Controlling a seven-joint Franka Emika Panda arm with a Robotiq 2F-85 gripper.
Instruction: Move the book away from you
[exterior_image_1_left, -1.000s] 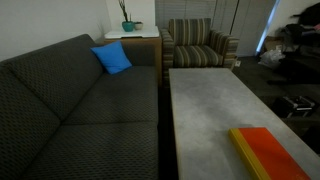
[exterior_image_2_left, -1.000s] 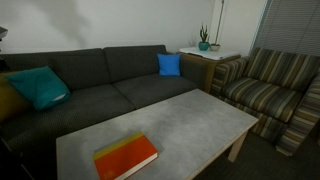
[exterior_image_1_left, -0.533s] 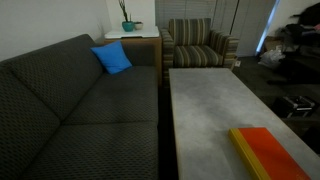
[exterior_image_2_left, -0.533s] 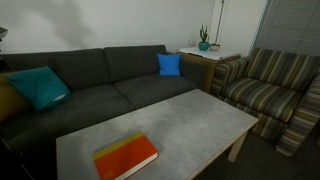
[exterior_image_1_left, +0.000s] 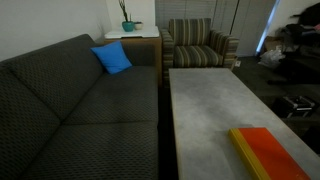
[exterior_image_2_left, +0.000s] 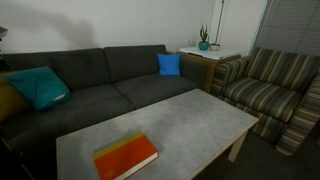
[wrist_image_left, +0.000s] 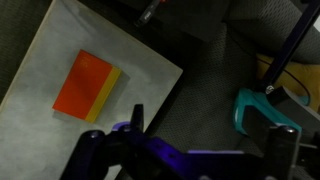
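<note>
The book (exterior_image_1_left: 270, 152) has an orange-red cover and a yellow spine. It lies flat at the near end of the grey coffee table (exterior_image_1_left: 210, 100). It also shows in an exterior view (exterior_image_2_left: 126, 155) and in the wrist view (wrist_image_left: 88, 85), and nothing touches it. My gripper (wrist_image_left: 205, 140) shows only in the wrist view, as dark purple-lit fingers at the bottom edge. It is high above the sofa beside the table, well apart from the book. Its fingers are spread and hold nothing. The gripper is out of view in both exterior views.
A dark grey sofa (exterior_image_1_left: 80, 100) runs along the table, with a blue square cushion (exterior_image_1_left: 112, 58) (exterior_image_2_left: 169, 64) and a teal cushion (exterior_image_2_left: 38, 86) (wrist_image_left: 262, 108). A striped armchair (exterior_image_1_left: 200, 45) (exterior_image_2_left: 270, 90) stands at the far end. A side table holds a plant (exterior_image_2_left: 204, 42).
</note>
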